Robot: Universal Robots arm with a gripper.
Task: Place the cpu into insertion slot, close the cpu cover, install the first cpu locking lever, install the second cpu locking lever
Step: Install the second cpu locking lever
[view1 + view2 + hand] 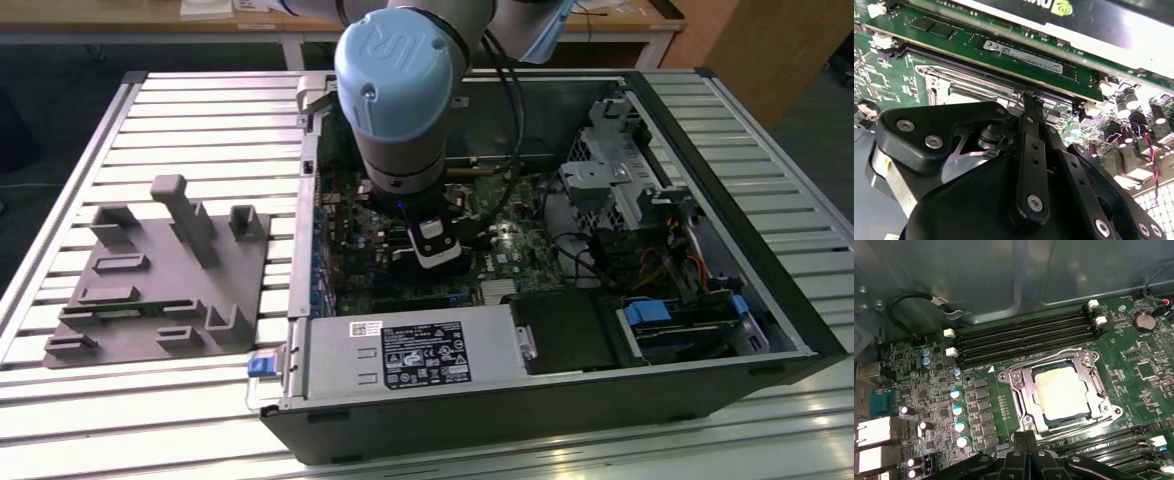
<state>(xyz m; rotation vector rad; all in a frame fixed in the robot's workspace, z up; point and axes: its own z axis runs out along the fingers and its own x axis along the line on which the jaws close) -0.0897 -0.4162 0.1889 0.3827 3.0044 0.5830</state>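
Fingers [1026, 439] pressed together beside flat, cover-framed cpu [1061, 391].

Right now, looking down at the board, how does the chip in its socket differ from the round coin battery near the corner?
The chip is square, with a pale, smudged metal top; the coin battery is round and darker grey. The chip looks clearly larger than the battery. The chip lies inside a silver metal frame that wraps its edges, while the battery sits in a small holder by the board's edge. Both lie flat on the green board.
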